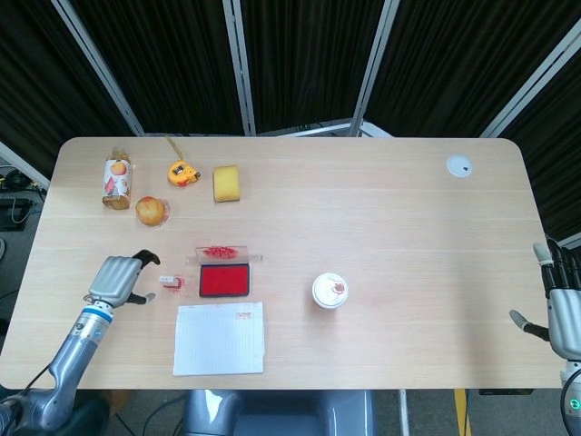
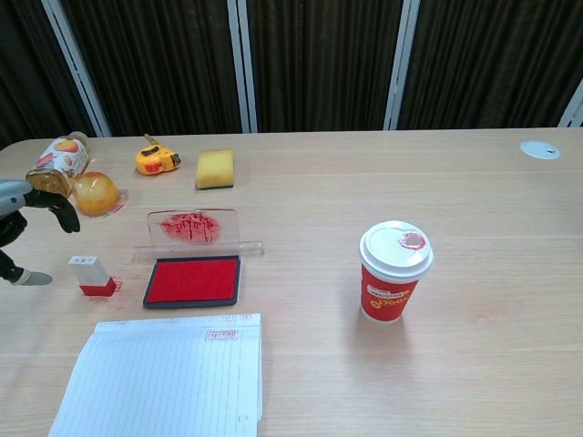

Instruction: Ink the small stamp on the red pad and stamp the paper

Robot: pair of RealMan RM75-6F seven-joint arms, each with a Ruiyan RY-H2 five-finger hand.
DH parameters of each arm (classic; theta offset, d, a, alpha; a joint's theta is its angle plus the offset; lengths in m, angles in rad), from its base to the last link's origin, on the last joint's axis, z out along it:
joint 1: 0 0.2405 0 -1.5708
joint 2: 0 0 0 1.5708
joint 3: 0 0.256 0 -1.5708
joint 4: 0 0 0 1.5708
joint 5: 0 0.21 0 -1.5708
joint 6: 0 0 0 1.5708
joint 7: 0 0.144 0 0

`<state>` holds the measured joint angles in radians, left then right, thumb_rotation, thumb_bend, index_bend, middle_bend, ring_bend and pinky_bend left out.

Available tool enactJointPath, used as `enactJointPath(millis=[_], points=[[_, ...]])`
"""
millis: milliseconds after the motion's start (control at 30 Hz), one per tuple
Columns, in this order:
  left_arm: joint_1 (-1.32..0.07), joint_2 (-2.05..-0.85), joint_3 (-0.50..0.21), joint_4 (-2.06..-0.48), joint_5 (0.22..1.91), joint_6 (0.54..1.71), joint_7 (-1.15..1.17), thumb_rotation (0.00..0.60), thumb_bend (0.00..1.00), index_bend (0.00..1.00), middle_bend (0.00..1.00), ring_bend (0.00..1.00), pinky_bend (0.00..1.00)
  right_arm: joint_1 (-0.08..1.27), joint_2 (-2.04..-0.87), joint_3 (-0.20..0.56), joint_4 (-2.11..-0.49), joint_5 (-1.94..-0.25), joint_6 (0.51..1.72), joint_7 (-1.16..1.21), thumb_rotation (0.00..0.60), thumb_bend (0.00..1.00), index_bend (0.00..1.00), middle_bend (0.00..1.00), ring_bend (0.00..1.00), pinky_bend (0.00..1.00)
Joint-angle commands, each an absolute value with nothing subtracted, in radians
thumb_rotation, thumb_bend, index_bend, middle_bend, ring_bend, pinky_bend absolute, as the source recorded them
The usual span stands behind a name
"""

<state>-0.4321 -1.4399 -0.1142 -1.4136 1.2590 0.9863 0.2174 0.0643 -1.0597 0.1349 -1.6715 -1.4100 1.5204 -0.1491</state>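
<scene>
The small stamp (image 1: 171,282) (image 2: 91,275), white with a red base, stands upright on the table just left of the red ink pad (image 1: 224,280) (image 2: 193,280). Lined paper (image 1: 220,338) (image 2: 164,375) lies in front of the pad with a red imprint near its top edge. My left hand (image 1: 118,280) (image 2: 25,221) hovers a short way left of the stamp, fingers apart, holding nothing. At the right table edge, far from everything, my right hand (image 1: 563,309) is spread and empty.
The pad's clear lid (image 2: 193,229), smeared red, stands behind it. A red paper cup (image 1: 330,291) (image 2: 393,270) stands right of the pad. A bottle (image 1: 116,178), an orange (image 1: 151,211), a tape measure (image 1: 182,172) and a yellow sponge (image 1: 227,183) sit at the back left.
</scene>
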Motion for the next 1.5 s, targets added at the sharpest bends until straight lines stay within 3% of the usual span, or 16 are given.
enactJointPath(millis=[33, 267, 1500], points=[[-0.443, -1.463, -0.110, -1.391, 1.246, 0.974, 0.218, 0.600, 0.14, 0.33, 0.33, 0.79, 0.75, 0.062, -1.058, 0.135, -1.670, -1.408, 1.523, -0.147, 0.600, 0.00, 0.00, 0.00, 0.00, 0.00], [-0.455, -1.497, -0.105, -1.364, 1.232, 0.975, 0.232, 0.600, 0.23, 0.35, 0.38, 0.79, 0.75, 0.056, -1.054, 0.135, -1.663, -1.399, 1.524, -0.134, 0.600, 0.00, 0.00, 0.00, 0.00, 0.00], [-0.511, -1.572, -0.094, -1.286, 1.213, 0.969, 0.269, 0.600, 0.30, 0.47, 0.46, 0.78, 0.74, 0.067, -1.066, 0.145, -1.646, -1.361, 1.501, -0.145, 0.600, 0.00, 0.00, 0.00, 0.00, 0.00]])
